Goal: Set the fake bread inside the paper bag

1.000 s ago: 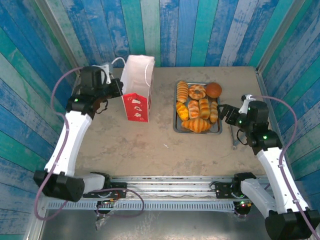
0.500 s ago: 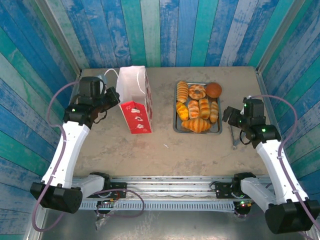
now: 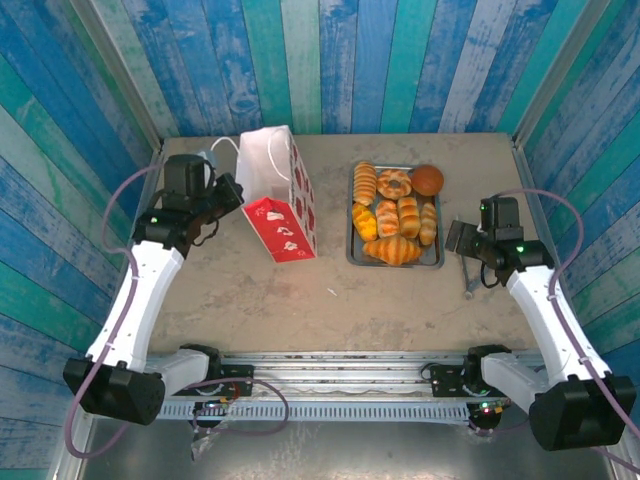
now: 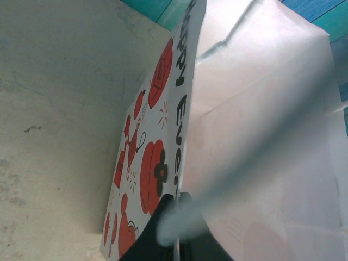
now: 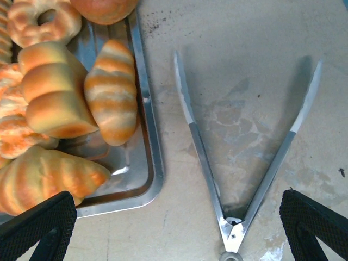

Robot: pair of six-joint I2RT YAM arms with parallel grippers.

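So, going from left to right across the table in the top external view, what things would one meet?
paper bag → grey metal tray holding the fake bread → metal tongs

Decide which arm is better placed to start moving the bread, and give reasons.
Right, probably. The right tool, open, hangs over the tongs beside the tray of fake bread; the left tool is at the paper bag, far from the tray.
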